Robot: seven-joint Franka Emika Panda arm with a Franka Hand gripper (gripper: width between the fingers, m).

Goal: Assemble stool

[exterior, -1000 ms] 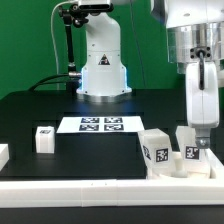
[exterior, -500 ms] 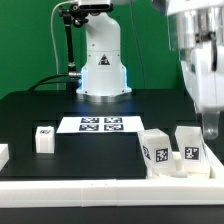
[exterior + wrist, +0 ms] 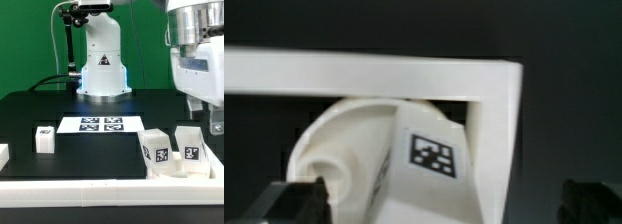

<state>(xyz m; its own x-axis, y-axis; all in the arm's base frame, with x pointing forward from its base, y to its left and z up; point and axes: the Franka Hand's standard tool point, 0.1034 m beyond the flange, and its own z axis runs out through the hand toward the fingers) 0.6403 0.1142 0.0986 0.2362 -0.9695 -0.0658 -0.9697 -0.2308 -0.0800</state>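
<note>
Claw (image 3: 205, 112): raised clear of every part at the exterior view's right, above the seat. In the wrist view its dark fingers (image 3: 295, 203) stand wide apart with nothing gripped between them. It is empty.

Table (image 3: 30, 110): black top, carrying all the loose parts.

Rail (image 3: 100, 190): a long white border along the front edge. The wrist view shows it turning a corner.

Marker board (image 3: 100, 124): flat on the table near the middle, with nothing on it.

Seat (image 3: 190, 142): tucked into the rail corner at the exterior view's right, directly under the claw. It lies flat, with a tagged leg standing on it. The wrist view shows one flat face with a round socket beside that tagged leg. Two legs stand in it.

Near leg (image 3: 155, 150): a blocky white piece standing on the seat, at its left side in the exterior view.

Middle leg (image 3: 43, 138): upright and alone, well apart from the seat, left of the marker board.

Edge piece (image 3: 3, 153): cut off at the exterior view's left edge; probably the end of the white border's left arm.

Progress: well along. The seat is positioned in the corner with two legs in place. Only the middle leg has yet to be fetched and fitted.
</note>
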